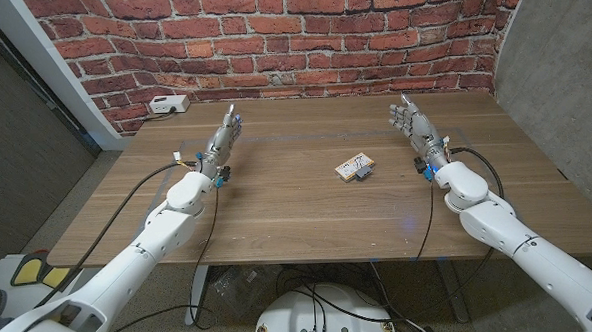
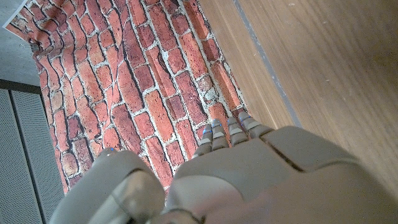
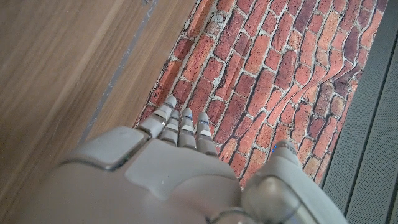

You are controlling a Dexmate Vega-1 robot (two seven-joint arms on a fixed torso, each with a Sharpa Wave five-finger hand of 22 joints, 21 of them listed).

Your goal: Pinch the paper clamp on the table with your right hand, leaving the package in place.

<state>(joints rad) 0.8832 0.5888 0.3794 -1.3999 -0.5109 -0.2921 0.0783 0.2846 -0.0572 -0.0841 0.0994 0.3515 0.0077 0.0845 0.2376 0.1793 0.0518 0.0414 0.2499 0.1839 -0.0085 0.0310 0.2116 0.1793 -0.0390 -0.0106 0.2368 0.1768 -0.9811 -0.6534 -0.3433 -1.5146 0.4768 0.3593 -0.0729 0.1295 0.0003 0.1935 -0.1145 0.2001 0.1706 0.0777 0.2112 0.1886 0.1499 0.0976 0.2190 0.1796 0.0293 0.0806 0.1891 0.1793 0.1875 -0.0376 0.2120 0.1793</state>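
A white box-shaped device [image 1: 167,105] with a cable sits at the far left corner of the table [image 1: 278,202], against the wrinkled sheet printed with red bricks and pale mortar lines. The table is a smooth rectangular slab of brown wood with long straight grain.

The left hand [image 1: 225,132] stands over the left part of the table, toward the far edge, its grey jointed fingers straight, close together and holding nothing. In the left wrist view its smooth, rounded grey palm [image 2: 249,180] faces the camera, and the fingertips [image 2: 217,134] point at the printed brick.

Near the middle of the table, slightly toward the right, lies the package [image 1: 353,167], a small flat rectangle, tan with a pale printed face, set at a slant. The paper clamp [image 1: 363,171] is the dark piece at its right end; its shape is too small to make out.

The right hand [image 1: 411,123] stands over the right part of the table near the far edge, well apart from the package, fingers extended and empty. The right wrist view shows its hard-shelled palm [image 3: 168,180] and ridged fingertips [image 3: 183,124] before the sheet.
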